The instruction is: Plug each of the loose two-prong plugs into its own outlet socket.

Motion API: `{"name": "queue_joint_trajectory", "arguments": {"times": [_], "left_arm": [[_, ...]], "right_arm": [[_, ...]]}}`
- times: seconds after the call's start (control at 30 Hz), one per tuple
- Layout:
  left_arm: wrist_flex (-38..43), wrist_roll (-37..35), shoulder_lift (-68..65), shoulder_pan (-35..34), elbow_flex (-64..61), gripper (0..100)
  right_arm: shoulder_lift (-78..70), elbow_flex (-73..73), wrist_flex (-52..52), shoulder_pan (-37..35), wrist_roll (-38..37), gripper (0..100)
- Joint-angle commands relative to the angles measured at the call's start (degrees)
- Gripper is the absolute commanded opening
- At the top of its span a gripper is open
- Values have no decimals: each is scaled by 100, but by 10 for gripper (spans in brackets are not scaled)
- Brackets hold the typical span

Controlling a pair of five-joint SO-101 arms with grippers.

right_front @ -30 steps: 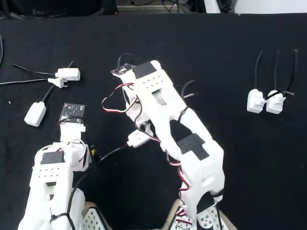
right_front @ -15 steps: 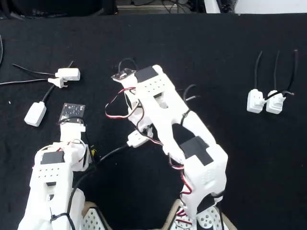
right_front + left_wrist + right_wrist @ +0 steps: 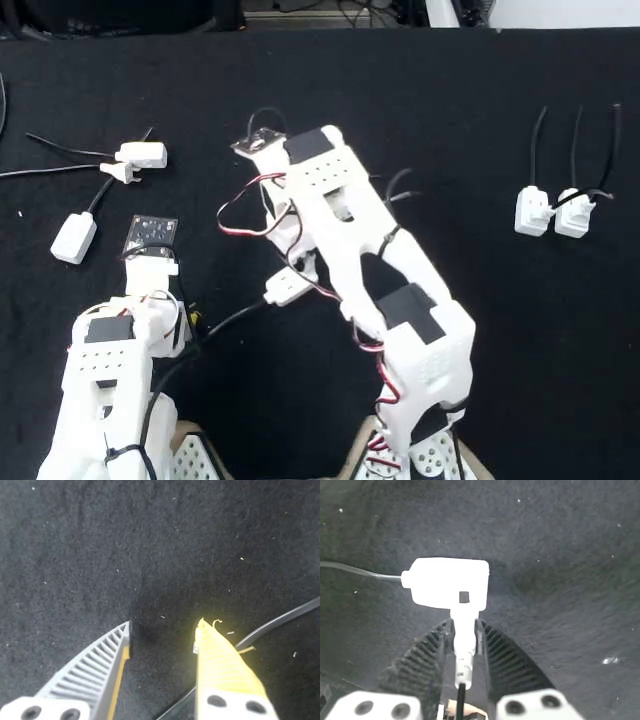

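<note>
1. Right hand (image 3: 464,628) pinches a plug (image 3: 465,642), its nose against a white socket (image 3: 447,587) near the centre of the desk (image 3: 450,100); seating unconfirmed.
2. Left hand (image 3: 162,630) is spread and empty, at 7 o'clock.
3. Joined pairs (image 3: 533,210) at 3 o'clock appear done; loose pieces (image 3: 122,172) at 10 o'clock remain.

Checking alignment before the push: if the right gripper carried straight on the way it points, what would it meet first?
The white socket, right ahead of the right gripper. The plug it clamps looks to be touching it; how far in is unclear.
</note>
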State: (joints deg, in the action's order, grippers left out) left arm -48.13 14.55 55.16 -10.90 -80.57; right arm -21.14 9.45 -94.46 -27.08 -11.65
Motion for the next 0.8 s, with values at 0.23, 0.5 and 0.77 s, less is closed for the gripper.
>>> {"name": "queue_joint_trajectory", "arguments": {"times": [0.23,0.5,0.77], "left_arm": [[79,-44,70,-40,-13,209],[79,-44,70,-40,-13,209],[79,-44,70,-40,-13,209]], "right_arm": [[-242,286,-35,193,-79,10],[-277,277,44,185,-158,10],[-268,286,220,185,-360,10]]}}
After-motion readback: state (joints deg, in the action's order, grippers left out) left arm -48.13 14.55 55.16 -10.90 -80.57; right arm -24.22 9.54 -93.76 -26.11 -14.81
